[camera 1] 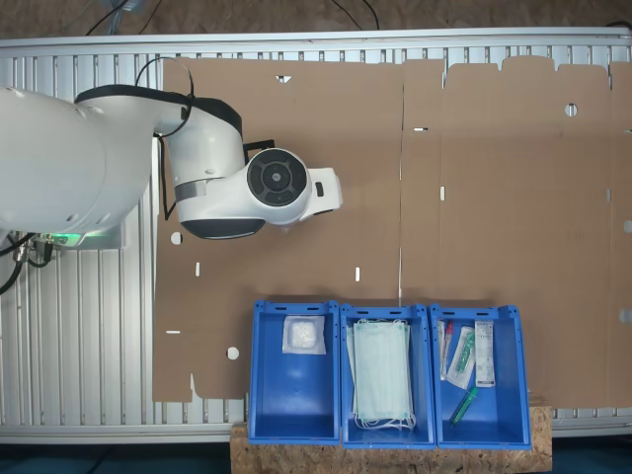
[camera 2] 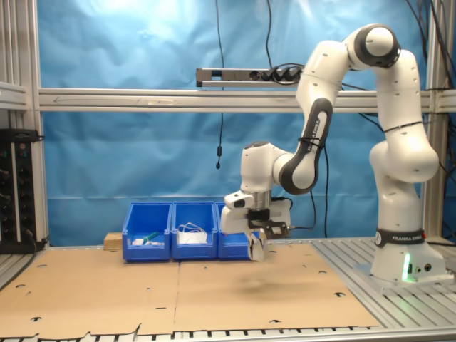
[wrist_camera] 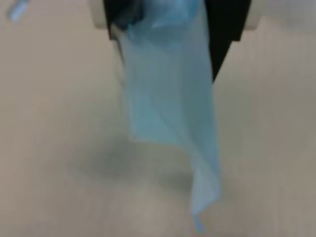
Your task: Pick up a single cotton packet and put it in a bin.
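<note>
So the cotton packet (wrist_camera: 170,103) is already up off the worktop (camera 2: 178,292): in the wrist view we see it dangling from the claw (wrist_camera: 170,15), pinched by its top edge so the rest hangs down loose and a bit crumpled, pale and bluish in that blurry shot. In the second exterior view the same packet (camera 2: 256,249) shows as a small light scrap under the claw (camera 2: 258,231), hanging clear above the brown cardboard sheet (camera 2: 107,285) with a soft shadow under it. So the claw is clamped shut on the packet's upper edge, which we'd guess is simply the easiest way to lift something this thin and floppy. Taking the bin (camera 1: 293,370) as our landmark, the blue crate with one white packet (camera 1: 303,335) lying in it, the held packet is near it but not over it yet; in the second exterior view the bin (camera 2: 235,242) sits just behind the claw, partly hidden by it. Beside that bin is the middle crate (camera 1: 388,373) with pale green face masks (camera 1: 383,373), and beyond that the end crate (camera 1: 481,375) with wrapped tools. In the first exterior view the arm (camera 1: 247,188) sits over the cardboard, out in front of the bin. As for writing, any print on the packet is too blurred for us to read, and we won't copy the lettering on the robot's base.
</note>
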Available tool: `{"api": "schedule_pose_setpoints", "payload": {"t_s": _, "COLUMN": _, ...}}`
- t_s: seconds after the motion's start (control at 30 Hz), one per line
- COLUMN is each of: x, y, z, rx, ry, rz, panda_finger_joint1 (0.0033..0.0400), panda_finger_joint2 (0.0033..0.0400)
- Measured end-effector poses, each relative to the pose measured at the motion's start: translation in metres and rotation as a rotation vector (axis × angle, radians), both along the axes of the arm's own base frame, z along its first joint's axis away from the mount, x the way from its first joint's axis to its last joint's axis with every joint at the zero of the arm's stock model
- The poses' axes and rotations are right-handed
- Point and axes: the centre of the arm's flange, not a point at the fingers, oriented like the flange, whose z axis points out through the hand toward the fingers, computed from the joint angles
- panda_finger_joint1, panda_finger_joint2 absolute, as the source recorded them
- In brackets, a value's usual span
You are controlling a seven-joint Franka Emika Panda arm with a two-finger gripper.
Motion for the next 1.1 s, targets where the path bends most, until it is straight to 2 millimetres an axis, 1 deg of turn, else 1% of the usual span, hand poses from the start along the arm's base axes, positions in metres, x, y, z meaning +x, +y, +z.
{"api": "schedule_pose_setpoints", "payload": {"t_s": 0.3, "x": 0.014, "y": -0.005, "z": 0.068, "rx": -0.014, "ry": -0.072, "rz": -0.022, "panda_finger_joint1": 0.0053, "panda_finger_joint2": 0.0053}}
{"api": "schedule_pose_setpoints", "payload": {"t_s": 0.5, "x": 0.024, "y": -0.018, "z": 0.100, "rx": -0.032, "ry": -0.101, "rz": -0.041, "panda_finger_joint1": 0.0053, "panda_finger_joint2": 0.0053}}
{"api": "schedule_pose_setpoints", "payload": {"t_s": 0.57, "x": 0.027, "y": -0.025, "z": 0.108, "rx": -0.038, "ry": -0.106, "rz": -0.050, "panda_finger_joint1": 0.0053, "panda_finger_joint2": 0.0053}}
{"api": "schedule_pose_setpoints", "payload": {"t_s": 0.6, "x": 0.027, "y": -0.025, "z": 0.108, "rx": -0.038, "ry": -0.106, "rz": -0.050, "panda_finger_joint1": 0.0053, "panda_finger_joint2": 0.0053}}
{"api": "schedule_pose_setpoints", "payload": {"t_s": 0.77, "x": 0.030, "y": -0.047, "z": 0.121, "rx": -0.065, "ry": -0.108, "rz": -0.070, "panda_finger_joint1": 0.0053, "panda_finger_joint2": 0.0053}}
{"api": "schedule_pose_setpoints", "payload": {"t_s": 0.8, "x": 0.030, "y": -0.052, "z": 0.122, "rx": -0.072, "ry": -0.107, "rz": -0.073, "panda_finger_joint1": 0.0053, "panda_finger_joint2": 0.0053}}
{"api": "schedule_pose_setpoints", "payload": {"t_s": 0.83, "x": 0.030, "y": -0.063, "z": 0.125, "rx": -0.087, "ry": -0.105, "rz": -0.080, "panda_finger_joint1": 0.0053, "panda_finger_joint2": 0.0053}}
{"api": "schedule_pose_setpoints", "payload": {"t_s": 0.87, "x": 0.030, "y": -0.063, "z": 0.125, "rx": -0.087, "ry": -0.105, "rz": -0.080, "panda_finger_joint1": 0.0053, "panda_finger_joint2": 0.0053}}
{"api": "schedule_pose_setpoints", "payload": {"t_s": 0.9, "x": 0.030, "y": -0.075, "z": 0.128, "rx": -0.102, "ry": -0.101, "rz": -0.088, "panda_finger_joint1": 0.0053, "panda_finger_joint2": 0.0053}}
{"api": "schedule_pose_setpoints", "payload": {"t_s": 1.1, "x": 0.027, "y": -0.112, "z": 0.136, "rx": -0.158, "ry": -0.094, "rz": -0.104, "panda_finger_joint1": 0.0053, "panda_finger_joint2": 0.0053}}
